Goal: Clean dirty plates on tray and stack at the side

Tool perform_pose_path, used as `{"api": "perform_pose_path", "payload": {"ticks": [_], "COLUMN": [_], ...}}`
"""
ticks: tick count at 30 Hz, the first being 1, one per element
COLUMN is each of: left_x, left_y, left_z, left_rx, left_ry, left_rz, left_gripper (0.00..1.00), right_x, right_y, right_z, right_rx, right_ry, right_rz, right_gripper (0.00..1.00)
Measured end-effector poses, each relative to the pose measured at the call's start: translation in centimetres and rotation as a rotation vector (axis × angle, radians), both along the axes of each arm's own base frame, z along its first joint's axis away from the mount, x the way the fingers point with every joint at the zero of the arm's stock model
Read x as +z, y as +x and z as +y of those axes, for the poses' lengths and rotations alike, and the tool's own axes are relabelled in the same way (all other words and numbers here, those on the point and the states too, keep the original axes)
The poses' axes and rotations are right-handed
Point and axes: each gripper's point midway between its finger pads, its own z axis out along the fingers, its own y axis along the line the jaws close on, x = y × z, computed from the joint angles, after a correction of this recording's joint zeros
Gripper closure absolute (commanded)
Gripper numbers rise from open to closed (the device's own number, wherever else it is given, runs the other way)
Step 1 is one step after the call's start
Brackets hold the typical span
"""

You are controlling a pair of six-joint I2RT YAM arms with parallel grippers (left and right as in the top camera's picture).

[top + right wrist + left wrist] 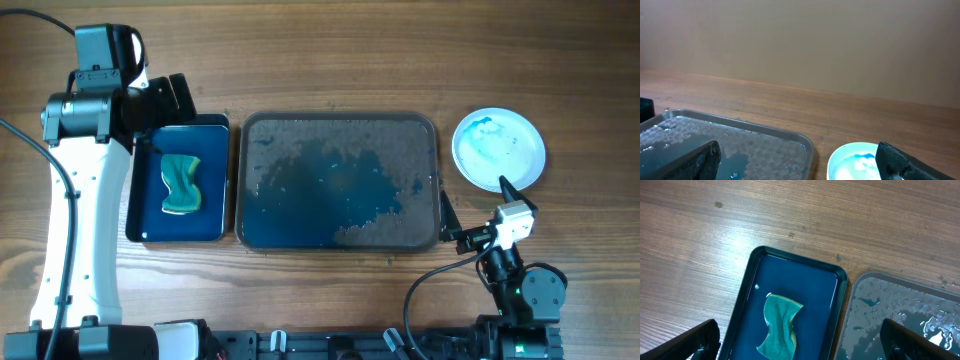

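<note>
The large brown-grey tray (340, 122) lies mid-table, wet with blue smears, and no plate is on it. It also shows in the left wrist view (900, 287) and in the right wrist view (765, 134). A white plate (499, 150) with blue-green smears sits on the table to the right of the tray, also seen in the right wrist view (852, 160). I cannot tell whether other plates lie under it. My right gripper (475, 203) (797, 150) is open and empty, raised near the tray's right edge and the plate. My left gripper (172, 100) (800, 325) is open and empty above the small tray.
A smaller dark blue tray (215, 130) (840, 280) lies left of the big tray and holds a teal sponge (181, 185) (780, 327). The left arm's white body stretches along the table's left side. Bare wood runs along the far edge.
</note>
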Motion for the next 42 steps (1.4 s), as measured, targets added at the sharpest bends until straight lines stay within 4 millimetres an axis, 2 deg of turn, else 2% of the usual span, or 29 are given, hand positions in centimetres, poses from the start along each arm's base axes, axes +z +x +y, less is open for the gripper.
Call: {"api": "perform_pose_path", "payload": {"ticks": [17, 18, 20, 22, 23, 24, 25, 26, 28, 29, 31, 32, 34, 36, 42], "left_x": [0.2, 0.8, 3.7, 9.4, 11.6, 12.2, 11.5, 9.3, 7.2, 5.3, 4.3, 4.0, 1.4, -0.7, -3.3], "left_y": [0.0, -0.2, -0.3, -0.4, -2.1, -3.0, -4.2, -5.9, -7.9, -9.6, -11.4, -11.5, -12.9, -13.2, -13.3], "left_z": [0.0, -0.1, -0.6, -1.6, -2.5, -2.9, -3.2, -3.5, -3.7, -3.8, -4.0, -4.0, -4.0, -3.8, -3.2], "left_rx": [0.0, -0.001, -0.019, -0.066, -0.106, -0.129, -0.142, -0.151, -0.16, -0.16, -0.167, -0.167, -0.165, -0.15, -0.117], "left_ry": [0.0, 0.0, -0.016, -0.04, -0.053, -0.054, -0.054, -0.061, -0.06, -0.059, -0.053, -0.053, -0.046, -0.039, -0.023], "left_rz": [-0.009, -0.03, -0.17, -0.482, -0.642, -0.757, -0.811, -0.834, -0.903, -0.935, -1.021, -1.024, -1.061, -1.06, -1.055], "left_gripper": [0.0, 0.0, 0.0, 0.0, 0.0, 0.0, 0.0, 0.0, 0.0, 0.0, 0.0, 0.0, 0.0, 0.0, 0.0], "right_x": [0.0, 0.0, 0.0, 0.0, 0.0, 0.0, 0.0, 0.0, 0.0, 0.0, 0.0, -0.1, 0.0, -0.1, 0.0], "right_y": [0.0, 0.0, 0.0, 0.0, 0.0, 0.0, 0.0, 0.0, 0.0, 0.0, 0.0, 0.0, 0.0, 0.0, 0.0], "right_z": [0.0, 0.0, 0.0, 0.0, 0.0, 0.0, 0.0, 0.0, 0.0, 0.0, 0.0, 0.0, 0.0, 0.0, 0.0], "right_rx": [0.0, 0.0, 0.0, 0.0, 0.0, 0.0, 0.0, 0.0, 0.0, 0.0, 0.0, 0.0, 0.0, 0.0, 0.0], "right_ry": [0.003, 0.003, 0.003, 0.003, 0.003, 0.003, 0.004, 0.005, 0.007, 0.007, 0.007, 0.007, 0.007, 0.007, 0.007], "right_rz": [0.001, 0.0, 0.0, 0.001, 0.0, 0.0, 0.002, 0.002, 0.003, 0.003, 0.003, 0.004, 0.003, 0.004, 0.004], "right_gripper": [0.0, 0.0, 0.0, 0.0, 0.0, 0.0, 0.0, 0.0, 0.0, 0.0, 0.0, 0.0, 0.0, 0.0, 0.0]}}
